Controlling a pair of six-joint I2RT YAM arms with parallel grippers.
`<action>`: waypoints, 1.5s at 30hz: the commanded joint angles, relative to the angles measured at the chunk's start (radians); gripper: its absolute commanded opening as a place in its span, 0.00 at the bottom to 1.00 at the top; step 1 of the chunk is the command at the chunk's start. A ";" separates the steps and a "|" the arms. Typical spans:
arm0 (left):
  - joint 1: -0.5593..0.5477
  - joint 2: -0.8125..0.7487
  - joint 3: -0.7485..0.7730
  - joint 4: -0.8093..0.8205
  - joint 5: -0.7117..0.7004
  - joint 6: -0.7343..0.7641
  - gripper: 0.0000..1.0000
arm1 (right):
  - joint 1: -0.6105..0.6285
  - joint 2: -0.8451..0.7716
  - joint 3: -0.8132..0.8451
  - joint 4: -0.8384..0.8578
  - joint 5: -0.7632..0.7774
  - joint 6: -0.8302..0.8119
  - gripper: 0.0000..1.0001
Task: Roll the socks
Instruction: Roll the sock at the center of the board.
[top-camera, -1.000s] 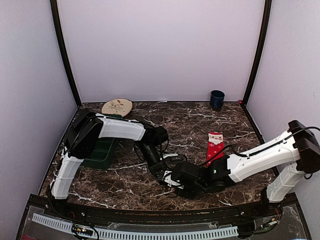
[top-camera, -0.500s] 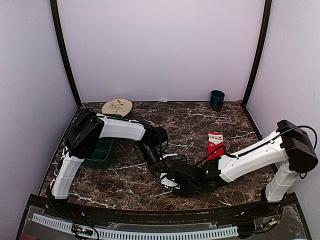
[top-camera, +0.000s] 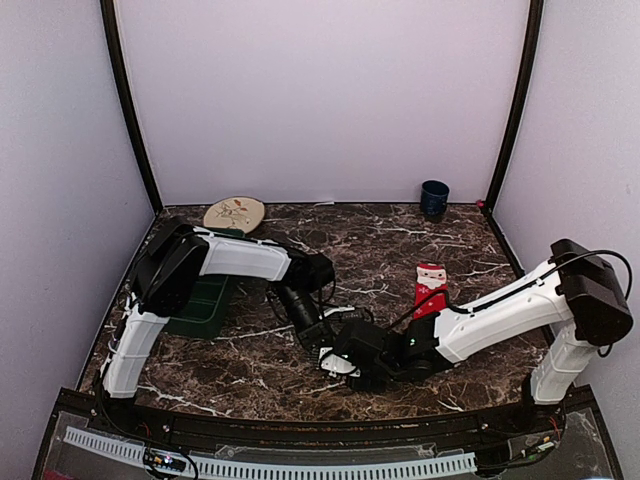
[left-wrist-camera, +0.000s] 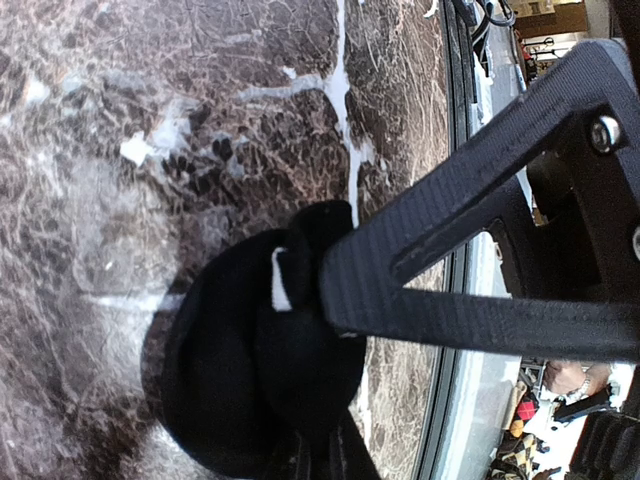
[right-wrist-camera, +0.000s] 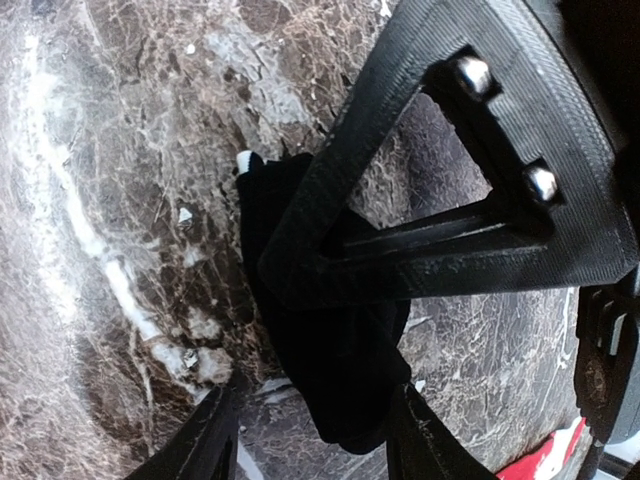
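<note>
The black sock (left-wrist-camera: 240, 370) is bunched into a lump on the marble, with a white stripe of its cuff (left-wrist-camera: 280, 280) showing. My left gripper (left-wrist-camera: 322, 452) is shut on its near end. In the right wrist view the same sock (right-wrist-camera: 330, 300) lies between the spread fingers of my right gripper (right-wrist-camera: 312, 405), which is open. The right-hand finger (right-wrist-camera: 425, 440) touches the fabric and the other stands apart. Both grippers meet low at the table's front middle (top-camera: 342, 356) and cover the black sock there. The red sock (top-camera: 430, 288) lies flat to the right, apart from both grippers.
A green tray (top-camera: 205, 300) sits at the left under the left arm. A patterned plate (top-camera: 234, 213) lies at the back left and a dark blue cup (top-camera: 434, 198) at the back right. The table's front rail (left-wrist-camera: 455, 300) runs close beside the sock.
The right arm has slid a little to the left, closer against the left gripper, and its jaws are as far open as before. The left arm and the red sock have stayed put.
</note>
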 joint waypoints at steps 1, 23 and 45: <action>0.003 0.043 -0.001 -0.048 -0.066 0.005 0.00 | -0.010 0.025 0.034 0.039 -0.005 -0.030 0.50; 0.019 0.052 0.012 -0.058 -0.040 0.014 0.00 | -0.053 0.093 0.060 0.021 -0.101 -0.043 0.31; 0.074 0.052 0.039 -0.040 -0.065 -0.057 0.16 | -0.135 0.189 0.128 -0.128 -0.285 0.031 0.09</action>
